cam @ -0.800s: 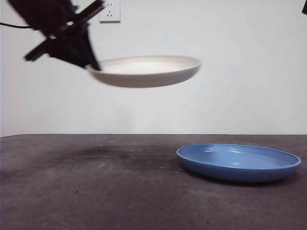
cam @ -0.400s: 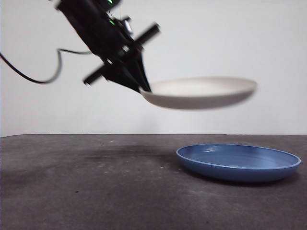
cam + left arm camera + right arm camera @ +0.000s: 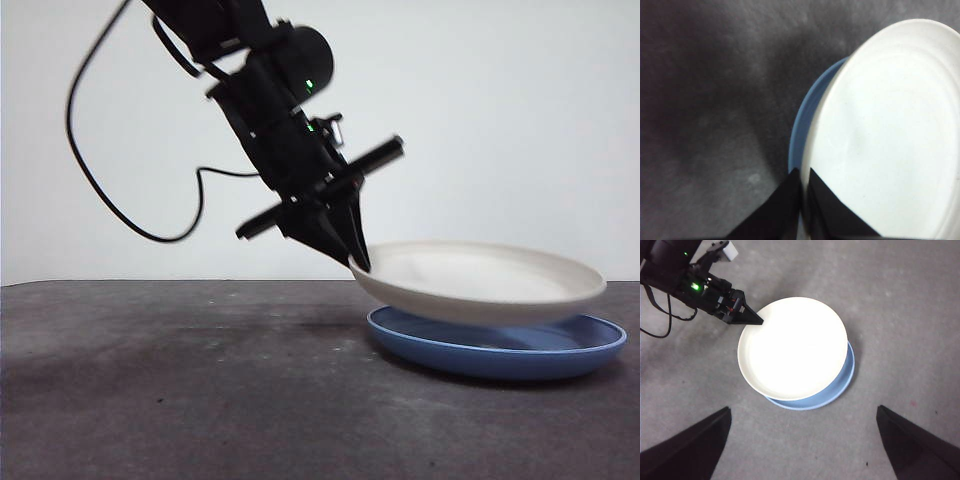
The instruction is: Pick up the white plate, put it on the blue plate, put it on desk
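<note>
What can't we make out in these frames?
- Whether the white plate touches the blue plate: front view shows only a thin shadowed seam.
- Blue plate's inside: covered by the white plate in the right wrist view.
- Left hand grip underside: hidden below the rim.
- Right hand: only the jaws show, spread wide.

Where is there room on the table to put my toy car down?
The desk is bare in front of and beside the blue plate, on the side under the left gripper arm. It is crowded at the blue plate itself: the white plate sits low over it, pinched at its rim by that gripper. The right gripper waits high above, open.
</note>
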Tool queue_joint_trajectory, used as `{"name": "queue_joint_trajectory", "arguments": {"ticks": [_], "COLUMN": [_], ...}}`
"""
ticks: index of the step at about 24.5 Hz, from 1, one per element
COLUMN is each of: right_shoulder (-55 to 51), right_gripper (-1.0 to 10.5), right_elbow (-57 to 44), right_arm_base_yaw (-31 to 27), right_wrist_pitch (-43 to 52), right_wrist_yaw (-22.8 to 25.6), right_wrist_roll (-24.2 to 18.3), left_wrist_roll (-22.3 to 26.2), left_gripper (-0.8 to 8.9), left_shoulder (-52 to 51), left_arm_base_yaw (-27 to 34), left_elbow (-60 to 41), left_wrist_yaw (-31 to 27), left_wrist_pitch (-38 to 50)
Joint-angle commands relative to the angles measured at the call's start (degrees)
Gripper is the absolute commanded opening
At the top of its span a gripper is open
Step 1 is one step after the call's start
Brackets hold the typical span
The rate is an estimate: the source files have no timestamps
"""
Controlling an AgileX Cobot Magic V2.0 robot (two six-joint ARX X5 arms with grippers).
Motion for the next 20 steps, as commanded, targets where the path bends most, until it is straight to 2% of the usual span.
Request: {"name": "queue_joint_trajectory", "arguments": {"ticks": [1,11,12,16,20], "right_shoulder": [0.37,0.37,0.37,0.37,0.37], "right_gripper": [4.7,4.7,4.7,4.7,4.7], "right_elbow": [0.92,0.9,0.9,0.9,0.9], "right_arm_base_yaw": [0.17,0.17,0.17,0.17,0.17], "right_wrist_pitch": [-0.24,-0.26,-0.26,-0.33,-0.68], "right_wrist_yaw": [0.2,0.15,0.15,0.15,0.17], "right_wrist_roll": [0.59,0.59,0.59,0.59,0.57], "left_wrist_roll": [-0.33,0.37,0.39,0.61,0.63], "left_gripper": [0.09,0.1,0.38,2.98,3.13], "left_shoulder": [2.67,4.85,4.85,4.85,4.81], "left_arm_base_yaw": [-0.96,-2.45,-2.45,-3.1,-3.63], "left_elbow": [2.64,3.06,3.06,3.13,3.41], "left_wrist_yaw": [-0.11,-1.62,-1.6,-1.6,-1.55], "left_wrist_pitch": [0.66,0.59,0.2,0.33,0.15]}}
